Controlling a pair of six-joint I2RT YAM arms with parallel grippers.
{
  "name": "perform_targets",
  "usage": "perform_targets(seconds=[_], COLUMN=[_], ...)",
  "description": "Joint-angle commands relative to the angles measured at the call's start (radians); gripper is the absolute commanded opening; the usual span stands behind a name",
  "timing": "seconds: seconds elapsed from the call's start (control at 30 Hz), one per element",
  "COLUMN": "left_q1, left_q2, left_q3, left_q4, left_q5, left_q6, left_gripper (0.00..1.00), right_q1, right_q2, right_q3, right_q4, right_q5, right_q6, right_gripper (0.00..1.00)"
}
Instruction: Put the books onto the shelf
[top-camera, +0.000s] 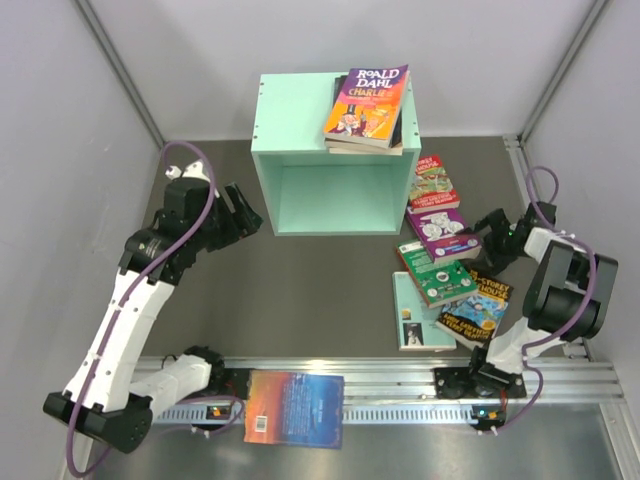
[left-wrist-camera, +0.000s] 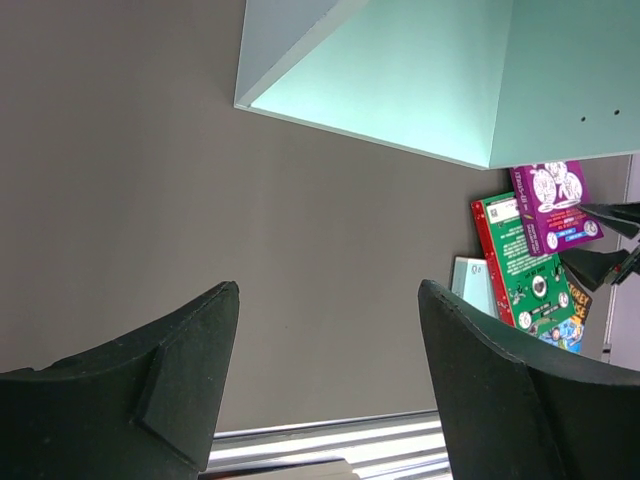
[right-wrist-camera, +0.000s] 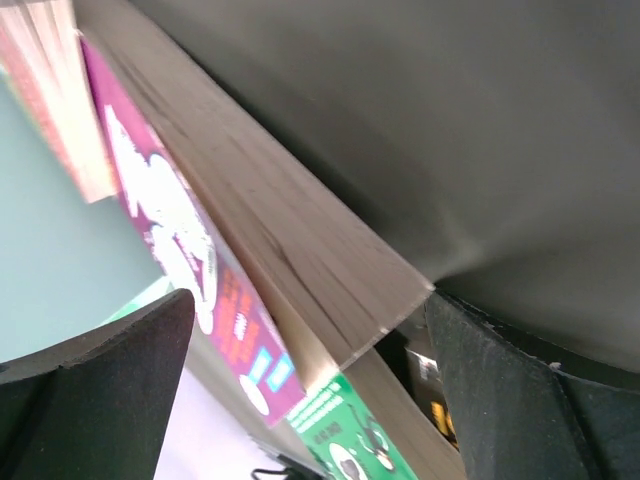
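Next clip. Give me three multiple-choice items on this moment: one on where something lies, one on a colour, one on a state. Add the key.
1. Where does the Roald Dahl book lie?
A. On top of the shelf
B. Inside the shelf
C. On the floor left of the shelf

2. The near-edge book, lying over the rail, is mostly:
A. Green
B. Purple
C. Blue and orange

3. The jaws of the left arm are:
A. Shut on a book
B. Apart with nothing between them
C. Shut on the shelf's wall

Key:
1 A, the top view shows it up on the shelf's top panel.
2 C, its cover runs from blue into orange.
3 B, in the left wrist view only the table shows between them.
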Motion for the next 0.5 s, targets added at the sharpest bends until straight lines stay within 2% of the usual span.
perform_targets(seconds=[0.0,0.2,0.3,0.33,0.4,0.43,0.47], left_q1=[0.0,0.0,0.0,0.0,0.0,0.0,0.0], left_q2=[-0.001,-0.009,-0.019,-0.027,-0.032,-0.038,-0.041], left_q3=[-0.002,0.001,-0.005,-0.008,-0.017,-0.02,-0.023], left_q4=[0.006,-0.011,-0.014,-0.016,-0.017,-0.017,-0.016], left_q5=[0.008,0.0,-0.002,-0.003,-0.003,0.0,0.001], left_q6=[0.017,0.026,0.029,0.027,0.026,0.026,0.024], left_gripper=[0.77,0.77,0.77,0.77,0.77,0.77,0.77], right_q1=[0.018,0.044,0.057,0.061,0.077,0.081,0.086], right_q2=[0.021,-0.01,-0.034,-0.055,-0.068,-0.077,-0.082], right_q3=[-0.066,-0.108,-0.137,-0.143,-0.157,-0.161,-0.164], right_q4=[0.101,0.205,0.262,0.275,0.318,0.325,0.335], right_q5=[0.027,0.079,0.107,0.119,0.153,0.164,0.182], right_q6=[0.048,0.091,0.107,0.108,0.105,0.104,0.107], right_gripper=[1.0,1.0,0.86,0.77,0.66,0.55,0.5])
